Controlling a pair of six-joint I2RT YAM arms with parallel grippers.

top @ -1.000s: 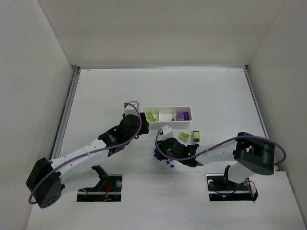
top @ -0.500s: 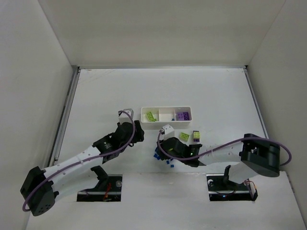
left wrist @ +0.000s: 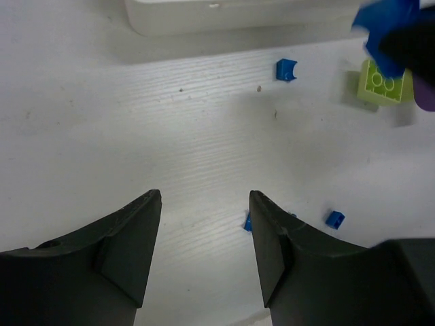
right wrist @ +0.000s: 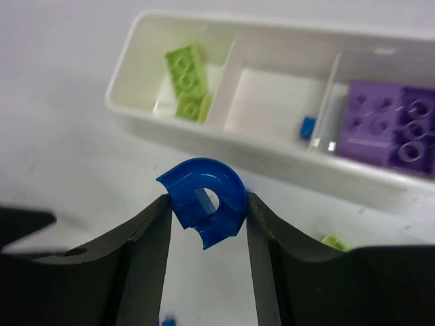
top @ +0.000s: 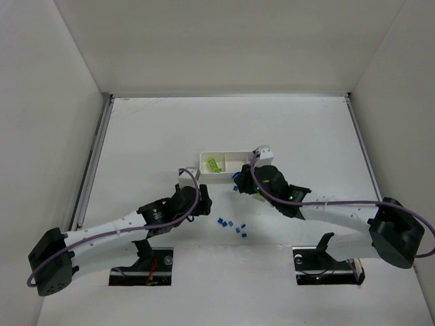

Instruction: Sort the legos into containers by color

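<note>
Left pincer (left wrist: 204,204), lower frame: jaws apart, nothing between, over bare worktop (left wrist: 136,136); tiny blue bits (left wrist: 334,219) lie nearby. Right pincer (right wrist: 207,204) clamps the round blue piece (right wrist: 187,193), a glossy curved arc with one hole, at frame centre, just short of the tray (right wrist: 170,139). Judgement: carry it up-right over the middle compartment (right wrist: 265,102), where one blue bit (right wrist: 308,126) lies, and release low. Lime bricks (right wrist: 185,68) upper left, purple bricks (right wrist: 387,122) right.

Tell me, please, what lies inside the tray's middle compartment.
One tiny blue bit lies by its right-hand divider; the tray's near wall hides the floor's front edge.
</note>
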